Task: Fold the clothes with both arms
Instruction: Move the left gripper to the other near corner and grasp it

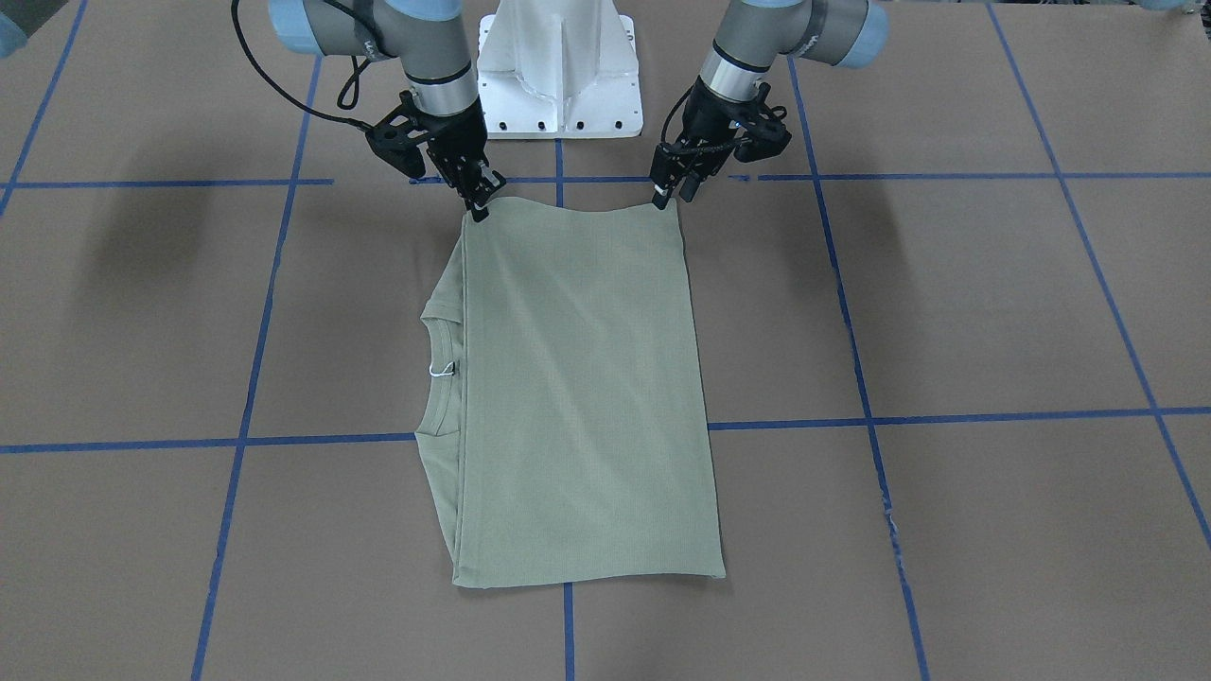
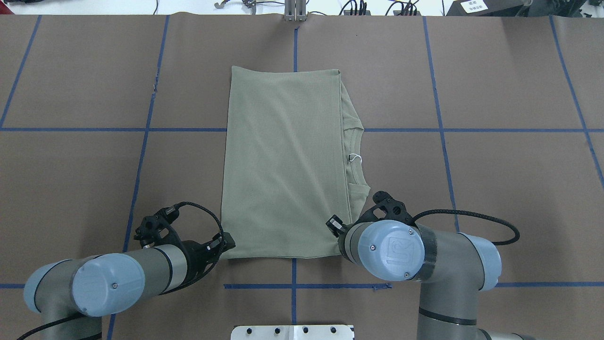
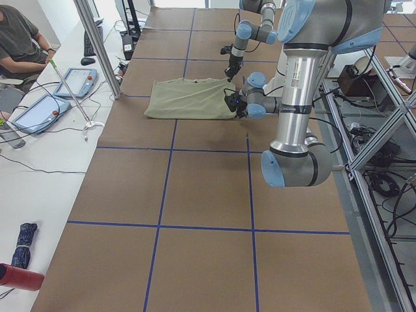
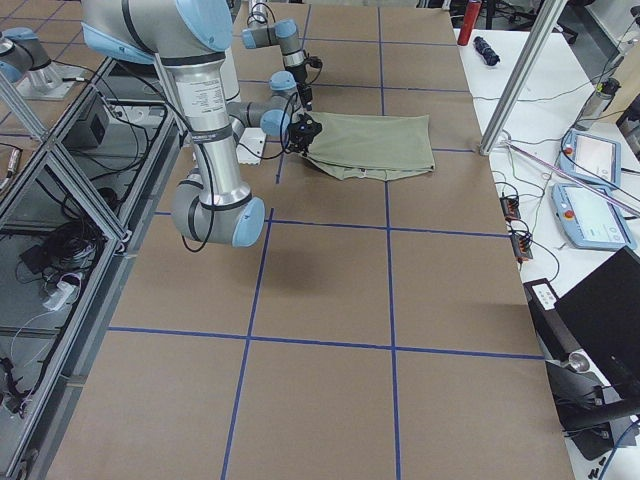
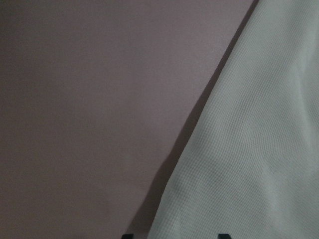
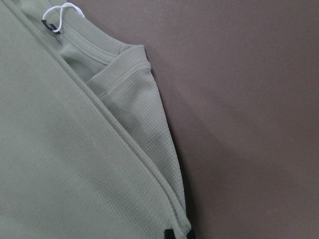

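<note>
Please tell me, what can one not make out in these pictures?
Sleeves: folded inside the shirt, partly hidden.
Right gripper fingertips: in the overhead view, covered by its own wrist.
Left gripper: the left wrist view's bottom edge cuts off its fingers.
What the white string holds: under the fold, right wrist view.

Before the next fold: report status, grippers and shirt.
Right gripper shut on shirt corner. Left gripper open, straddling the other near corner. Shirt folded, lying flat. Nothing in the way.
</note>
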### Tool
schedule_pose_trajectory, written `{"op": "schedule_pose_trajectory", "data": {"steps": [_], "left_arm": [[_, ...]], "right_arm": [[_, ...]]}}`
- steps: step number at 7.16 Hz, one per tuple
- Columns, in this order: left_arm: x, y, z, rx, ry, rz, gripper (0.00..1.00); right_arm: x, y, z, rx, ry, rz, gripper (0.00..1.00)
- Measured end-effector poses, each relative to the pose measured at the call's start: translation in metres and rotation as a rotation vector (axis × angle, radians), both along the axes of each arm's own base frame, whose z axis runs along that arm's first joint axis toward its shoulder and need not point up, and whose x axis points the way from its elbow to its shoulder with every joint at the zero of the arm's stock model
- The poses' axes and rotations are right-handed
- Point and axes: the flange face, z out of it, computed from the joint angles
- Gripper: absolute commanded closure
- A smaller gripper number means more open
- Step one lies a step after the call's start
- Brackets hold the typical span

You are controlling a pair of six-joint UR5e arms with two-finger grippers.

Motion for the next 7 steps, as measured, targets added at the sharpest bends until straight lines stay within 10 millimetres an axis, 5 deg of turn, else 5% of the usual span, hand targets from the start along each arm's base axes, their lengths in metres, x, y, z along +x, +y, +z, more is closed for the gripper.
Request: {"op": "schedule_pose_trajectory", "data": {"steps": [2,3,7], "left_arm": [[0.0108,-0.0015,0.0054,-0.003,-0.015,0.001,0.53],[0.0129,-0.0018,0.0073,-0.004,-0.019,0.001,0.99],[0.0081,-0.0023,0.0004,0.003,-0.005,0.001,1.0]], "right_arm": [[0.0003,-0.0002,-0.0005,0.0,-0.001,0.0,1.0],[0.0003,0.0,-0.0011,0.0,-0.002,0.0,1.0],[0.0008,0.0002,-0.0022,0.001,-0.004,0.0,1.0]]}}
